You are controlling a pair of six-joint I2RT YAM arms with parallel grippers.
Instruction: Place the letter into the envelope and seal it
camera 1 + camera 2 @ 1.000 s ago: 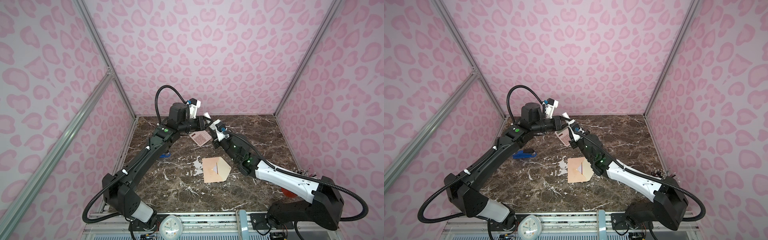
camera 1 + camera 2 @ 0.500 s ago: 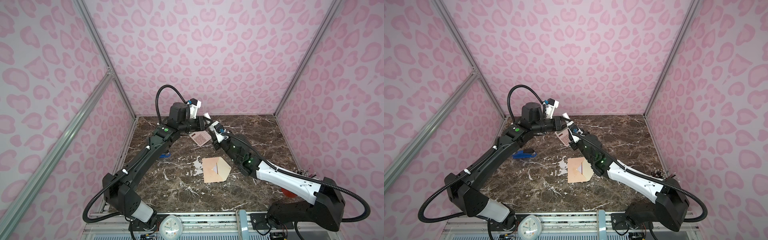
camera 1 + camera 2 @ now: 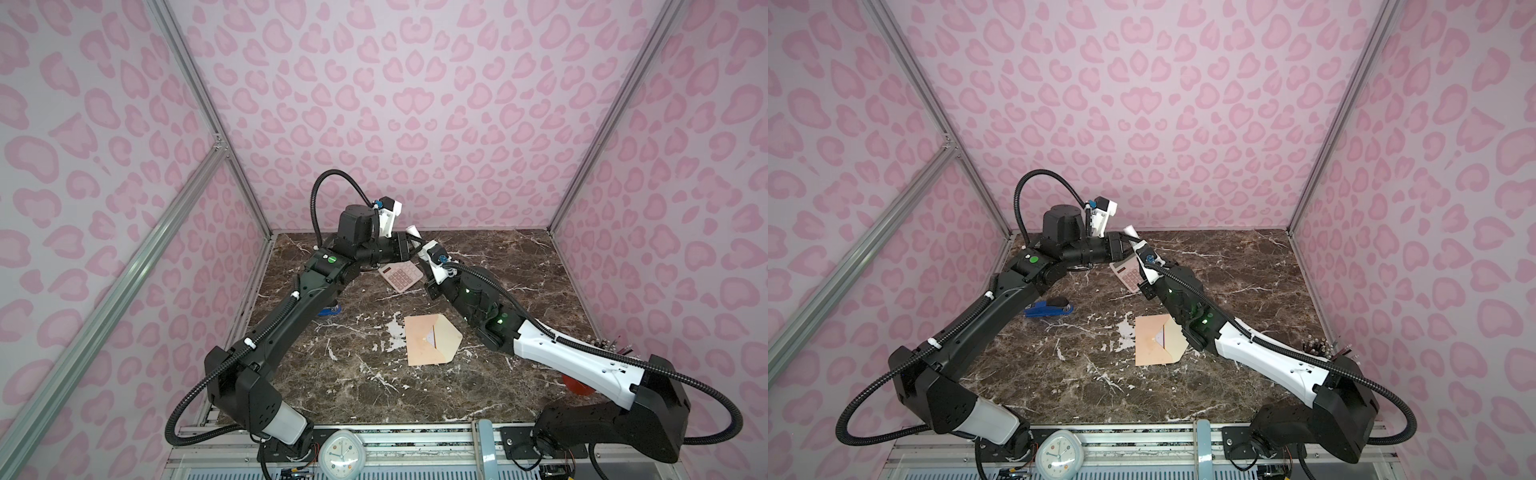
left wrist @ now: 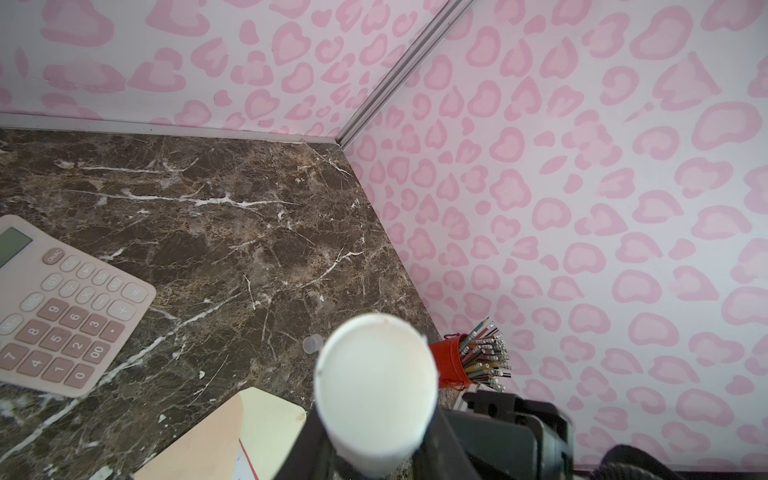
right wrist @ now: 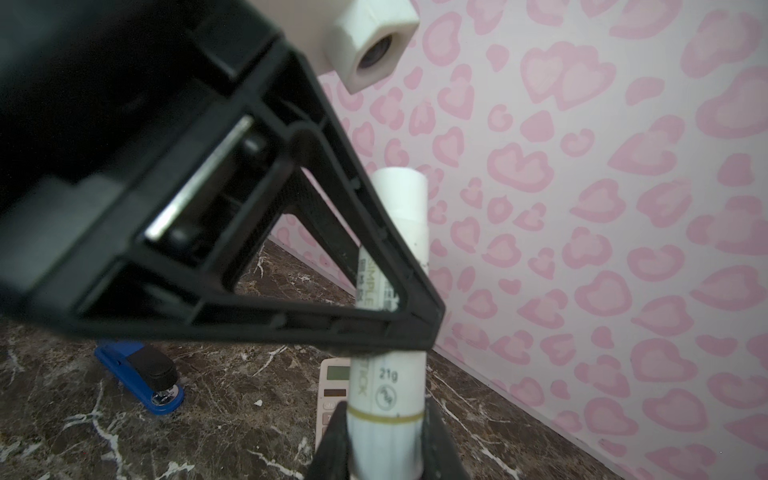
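Robot test booth; pink patterned walls (image 3: 415, 104), aluminium frame (image 3: 124, 280), marble tabletop (image 3: 374, 386).

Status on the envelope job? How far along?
Done: the letter looks tucked inside the envelope, only its red edge showing at the mouth. In hand: the glue stick is held off the table, left gripper on its middle, right gripper on its base end. Left: glue and fold the flap, which lies open.
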